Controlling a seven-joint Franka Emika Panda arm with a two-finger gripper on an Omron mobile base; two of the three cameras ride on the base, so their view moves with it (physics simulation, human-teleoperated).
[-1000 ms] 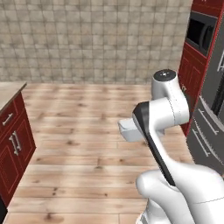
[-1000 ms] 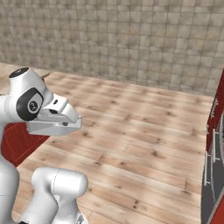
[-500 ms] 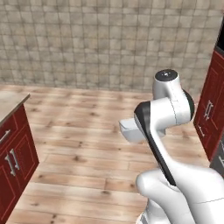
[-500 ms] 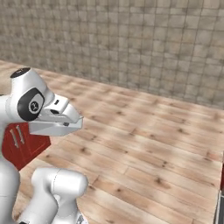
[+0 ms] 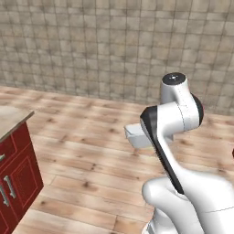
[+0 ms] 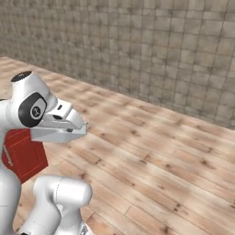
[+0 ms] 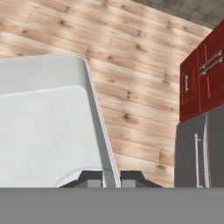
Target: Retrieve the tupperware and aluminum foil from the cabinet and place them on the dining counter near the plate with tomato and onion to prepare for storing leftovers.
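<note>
**Carrying the tray across open floor**

Plank floor and a tiled stone wall fill the base views; a red drawer unit (image 5: 13, 183) with a beige top sits at the lower left of the left base view. In the hand view the gripper (image 7: 111, 178), at bottom centre, is clamped on the raised rim of the tupperware (image 7: 43, 127), which spreads across the left half of that frame. The same tray juts from the arm at mid-frame in the left base view and at left of centre in the right base view. Judged step: transport of the tray. The next move calls for finding the dining counter and the plate, then lowering the tray level beside it; the foil remains to be fetched.
</note>
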